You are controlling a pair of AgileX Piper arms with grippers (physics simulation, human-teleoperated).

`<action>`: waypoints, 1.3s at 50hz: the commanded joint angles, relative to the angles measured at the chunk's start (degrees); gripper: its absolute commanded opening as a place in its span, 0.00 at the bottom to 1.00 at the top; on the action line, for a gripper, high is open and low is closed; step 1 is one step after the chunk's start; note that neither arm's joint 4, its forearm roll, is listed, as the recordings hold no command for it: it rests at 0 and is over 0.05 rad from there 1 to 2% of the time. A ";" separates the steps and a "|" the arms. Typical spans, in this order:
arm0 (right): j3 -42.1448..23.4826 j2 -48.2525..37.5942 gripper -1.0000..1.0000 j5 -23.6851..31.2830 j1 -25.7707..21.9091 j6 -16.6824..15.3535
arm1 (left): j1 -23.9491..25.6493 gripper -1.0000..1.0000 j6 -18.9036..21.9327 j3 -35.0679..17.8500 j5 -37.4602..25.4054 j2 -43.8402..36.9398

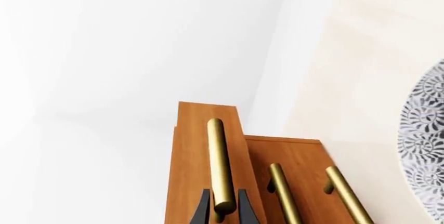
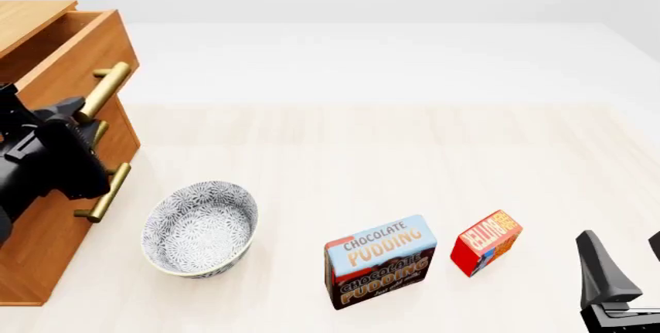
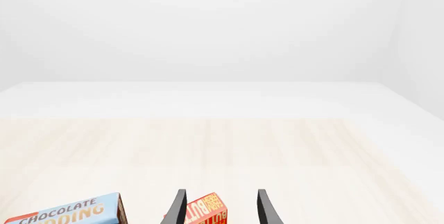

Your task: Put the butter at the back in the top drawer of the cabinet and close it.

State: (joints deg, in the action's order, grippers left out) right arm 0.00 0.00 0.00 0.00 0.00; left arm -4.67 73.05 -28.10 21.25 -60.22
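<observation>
Butter (image 2: 487, 242) lies on the bench (image 2: 392, 155) just beside the chocolate pudding box (image 2: 379, 261), on the side away from the cabinet (image 2: 46, 155), tilted a little and not yet picked up. It is a small red box with an orange-yellow face and white lettering, about half the size of the blue-and-brown pudding carton. In the right wrist view the butter (image 3: 206, 211) sits ahead of the right end effector (image 3: 220, 208), whose two dark fingers stand apart around empty air; that looks like a line-up for a grasp, not a hold.

Past the pudding box, toward the cabinet, stands a patterned bowl (image 2: 199, 227), near the cabinet's lower drawers. The top drawer (image 2: 67, 55) juts out beyond the two fronts below it, so it seems pulled partly open to receive the box. The left end effector (image 1: 223, 208) is the reason: its fingers stand either side of the brass handle (image 1: 219, 164) of that drawer. I cannot tell whether they are pressed onto the bar or only flank it. Probably the left arm is opening the drawer, while the right waits to fetch.
</observation>
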 commanded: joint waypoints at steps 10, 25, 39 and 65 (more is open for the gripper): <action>0.00 0.00 1.00 0.00 0.00 0.00 | 3.01 0.00 -1.14 -0.47 1.27 -1.06; 0.00 0.00 1.00 0.00 0.00 0.00 | 4.62 0.00 -1.98 -1.11 2.49 -4.43; 0.00 0.00 1.00 0.00 0.00 0.00 | 6.02 0.00 -2.60 -3.03 1.93 -6.43; 0.00 0.00 1.00 0.00 0.00 0.00 | 7.12 0.00 -2.74 -2.53 0.42 -5.90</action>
State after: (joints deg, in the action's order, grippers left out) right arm 0.00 0.00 0.00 0.00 0.00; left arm 1.99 69.54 -30.13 22.02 -63.38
